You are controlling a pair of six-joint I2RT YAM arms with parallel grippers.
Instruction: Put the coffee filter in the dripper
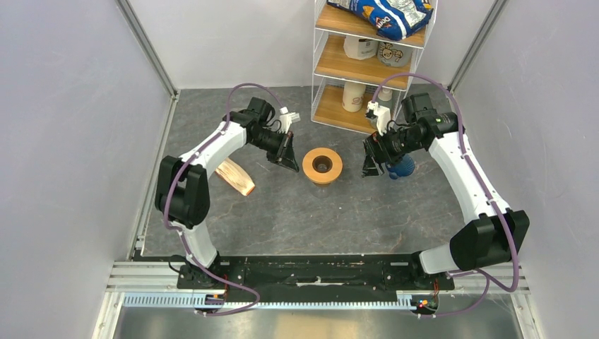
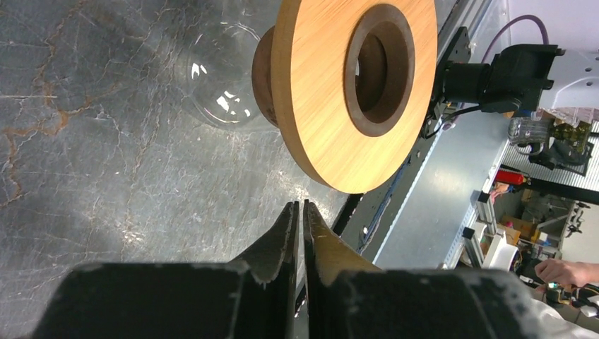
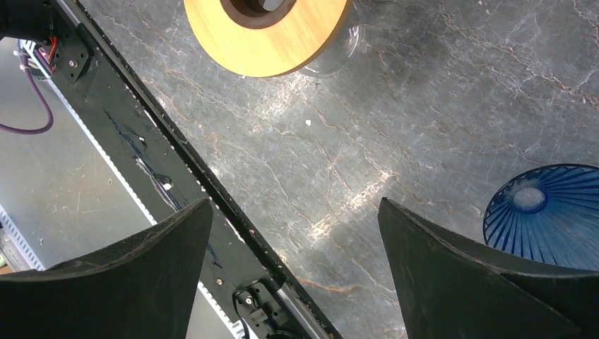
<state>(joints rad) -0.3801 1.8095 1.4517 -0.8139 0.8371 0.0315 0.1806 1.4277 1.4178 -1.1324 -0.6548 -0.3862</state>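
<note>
Fetching coffee filter: none held.
Left hand (image 2: 300,205): pinched closed, empty.
Right hand (image 3: 294,205): spread wide; dripper (image 3: 551,212) at 3 o'clock.
Next: grasp one filter.

I get bright, even overhead light, with only soft shadows on the desk (image 1: 297,212). In the wrist views, glare streaks the stone and sparkles on the glass cup (image 2: 222,92). The left fingers (image 2: 275,244) look soft-edged, perhaps just too close to focus.

Dark blue ribbed dripper (image 1: 401,168) sits on the grey marbled surface (image 1: 318,212); its ribs fan from a small pale centre
</note>
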